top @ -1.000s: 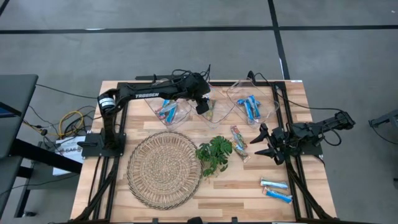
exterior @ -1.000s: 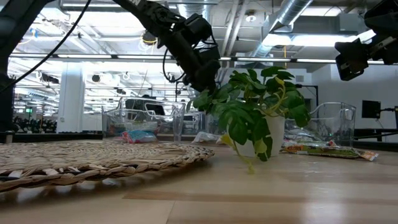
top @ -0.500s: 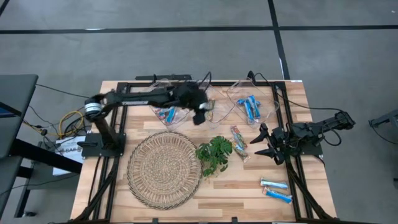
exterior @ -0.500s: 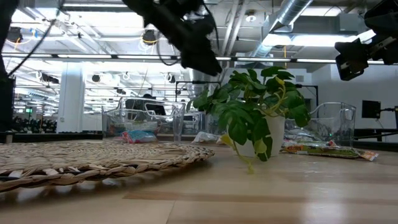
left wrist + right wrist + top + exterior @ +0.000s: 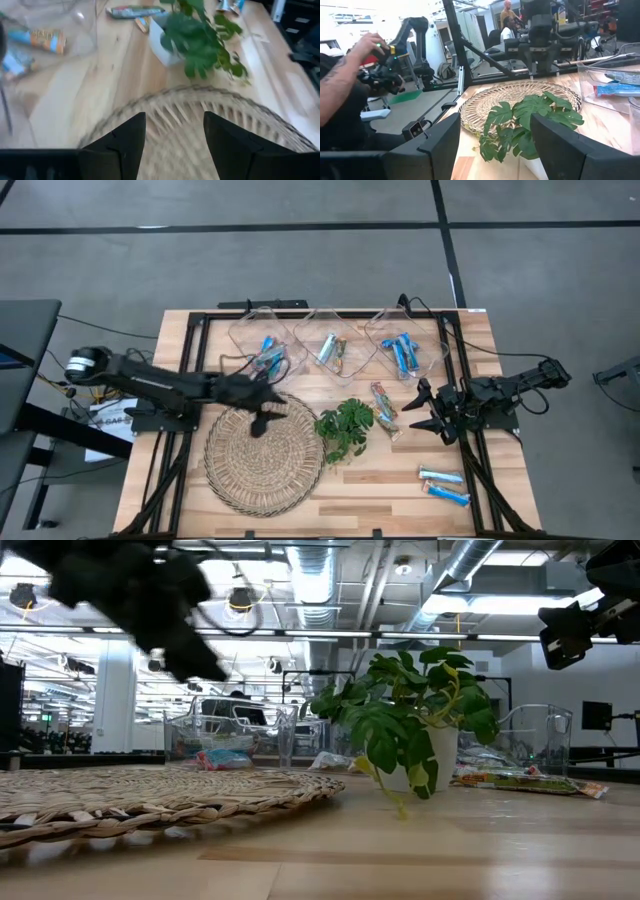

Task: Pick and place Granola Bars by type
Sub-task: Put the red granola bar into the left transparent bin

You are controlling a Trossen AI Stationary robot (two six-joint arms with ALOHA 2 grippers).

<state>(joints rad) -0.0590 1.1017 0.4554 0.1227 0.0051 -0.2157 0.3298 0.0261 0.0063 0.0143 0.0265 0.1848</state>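
Note:
Three clear bins stand along the far edge: the left bin (image 5: 265,348) holds blue bars, the middle bin (image 5: 330,350) multicoloured bars, the right bin (image 5: 405,352) blue bars. Two multicoloured bars (image 5: 384,406) lie flat on the table right of the leafy plant (image 5: 345,428). Two blue bars (image 5: 443,484) lie near the near right corner. My left gripper (image 5: 262,416) is open and empty over the far part of the wicker mat (image 5: 262,452); its fingers frame the mat in the left wrist view (image 5: 175,145). My right gripper (image 5: 425,410) is open and empty, right of the multicoloured bars.
The potted plant (image 5: 530,120) stands between the mat and the loose multicoloured bars. A black frame (image 5: 200,380) runs round the table's sides. Bare wood lies near the front edge (image 5: 370,500). In the right wrist view a person's arm (image 5: 345,75) shows beyond the table.
My left gripper has swung away from the middle bin toward the table's near left and now hangs over the wicker mat's far part. My right arm has kept still.

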